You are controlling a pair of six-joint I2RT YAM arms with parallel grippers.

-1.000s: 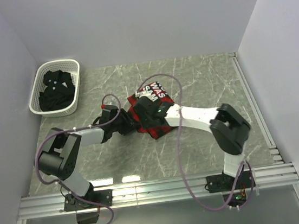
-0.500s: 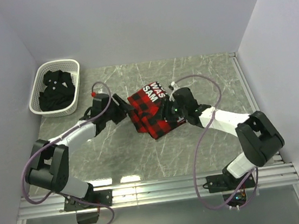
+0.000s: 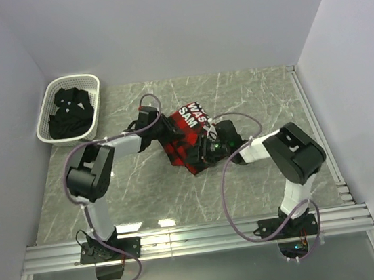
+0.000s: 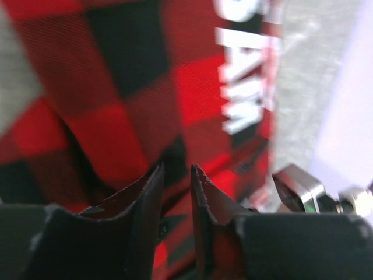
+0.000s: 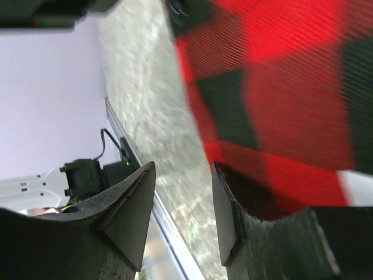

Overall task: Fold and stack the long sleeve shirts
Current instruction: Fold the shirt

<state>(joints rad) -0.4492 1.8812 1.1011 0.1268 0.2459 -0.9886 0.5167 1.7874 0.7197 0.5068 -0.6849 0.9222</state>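
The red-and-black flannel shirt [image 3: 186,142] lies folded in a compact bundle in the middle of the table, with white lettering [image 3: 195,116] on its far part. It fills most of the left wrist view [image 4: 116,87] and the right part of the right wrist view [image 5: 291,76]. My left gripper [image 3: 162,133] is at the bundle's left far edge; its jaws [image 4: 176,169] are part open with plaid cloth showing between them. My right gripper [image 3: 206,153] is at the bundle's near right edge, open [image 5: 183,166], one finger against the cloth. The black shirt [image 3: 69,113] lies crumpled in the basket.
The white lattice basket [image 3: 44,123] stands at the far left by the left wall. Grey walls enclose the marble table [image 3: 257,97] on three sides. A metal rail [image 3: 185,239] runs along the near edge by the arm bases.
Half a second ago both grippers were already at the flannel shirt. Now the left has moved right to its far left edge and the right has turned at its near right edge.
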